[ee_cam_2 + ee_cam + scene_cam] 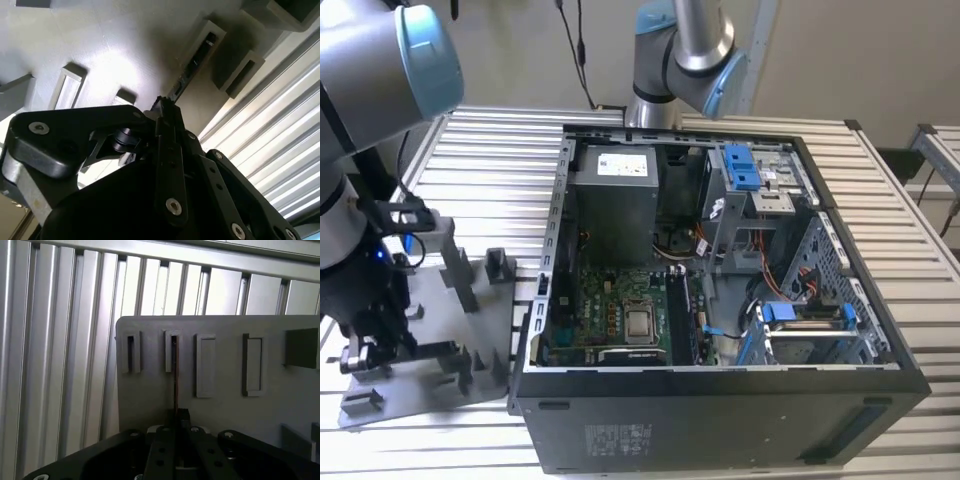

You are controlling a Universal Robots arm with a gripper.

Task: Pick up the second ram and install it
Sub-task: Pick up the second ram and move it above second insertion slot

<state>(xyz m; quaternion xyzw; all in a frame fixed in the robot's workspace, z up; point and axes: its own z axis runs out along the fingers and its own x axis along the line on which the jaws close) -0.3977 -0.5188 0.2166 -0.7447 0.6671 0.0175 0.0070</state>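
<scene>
Exterior view: hand [365, 355] low over the grey slotted holder [480, 315] on the desk [490, 150], off the exterior view's left of the open computer case [720, 420].
First wrist view: memory stick [175, 375] edge-on, standing in a holder slot; hand looks clenched on its near end.
Second wrist view: memory stick [192, 65] runs from the slot to the hand.
Risk: thin-edge grip. A skewed pull could jam it in the slot or let it slip.

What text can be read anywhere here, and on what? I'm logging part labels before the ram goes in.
On the power supply, a pale label: too small to read.
On the computer case, pale print: too blurred to read.
On the second ram, edge-on in the first wrist view: nothing legible.
No text can be quoted.
</scene>
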